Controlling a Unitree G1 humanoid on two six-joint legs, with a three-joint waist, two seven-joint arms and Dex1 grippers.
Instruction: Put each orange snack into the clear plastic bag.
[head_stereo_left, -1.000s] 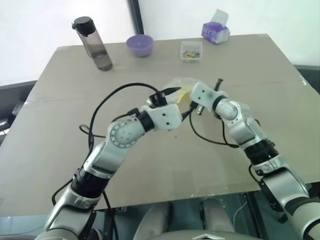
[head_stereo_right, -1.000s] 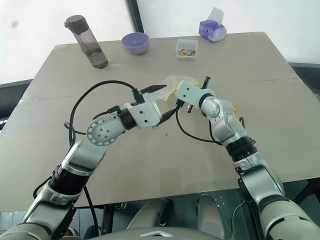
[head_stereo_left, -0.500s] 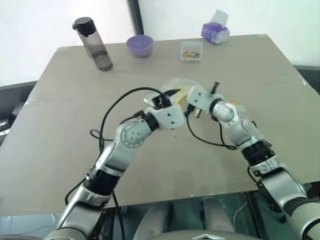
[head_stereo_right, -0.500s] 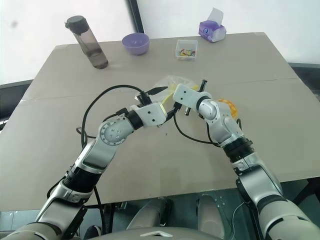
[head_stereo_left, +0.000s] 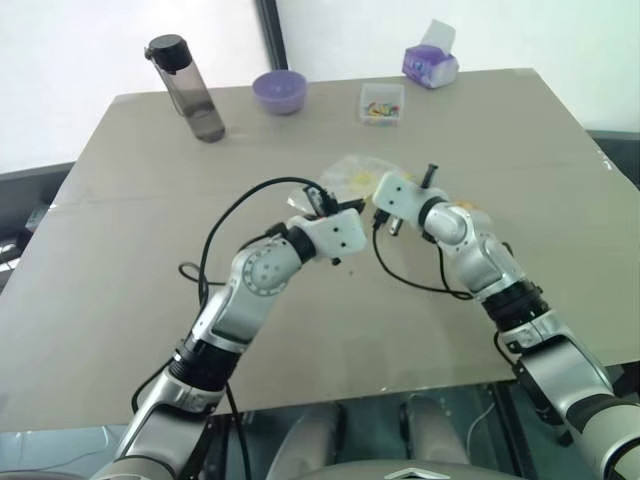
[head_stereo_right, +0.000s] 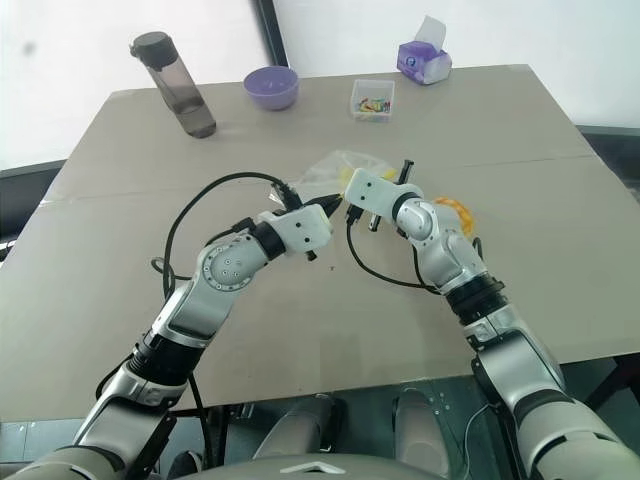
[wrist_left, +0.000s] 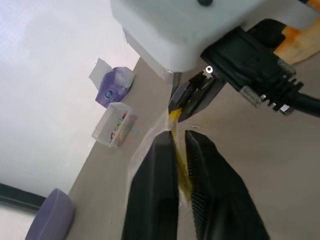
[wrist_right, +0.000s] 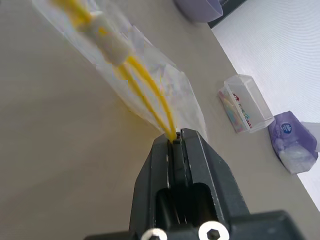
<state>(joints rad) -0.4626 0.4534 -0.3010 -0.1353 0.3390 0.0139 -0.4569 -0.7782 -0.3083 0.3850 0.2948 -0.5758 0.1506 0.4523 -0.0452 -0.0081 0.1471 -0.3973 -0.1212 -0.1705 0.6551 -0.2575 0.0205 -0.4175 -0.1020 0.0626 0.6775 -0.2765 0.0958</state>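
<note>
Crinkly clear plastic bag (wrist_right: 150, 85)

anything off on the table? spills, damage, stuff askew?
Nothing spilled or damaged. Both claws, left claw and right claw, are shut on the clear plastic bag's yellow seal strip; the orange snack lies outside it.

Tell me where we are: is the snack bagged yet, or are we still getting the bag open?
Not bagged. Done: both grippers are shut on the clear plastic bag at its yellow seal strip, the right gripper and the left gripper pinching it close together. In hand: holding the mouth, which is not yet spread. Left: the orange snack lies on the table beside the right arm and must go in.
</note>
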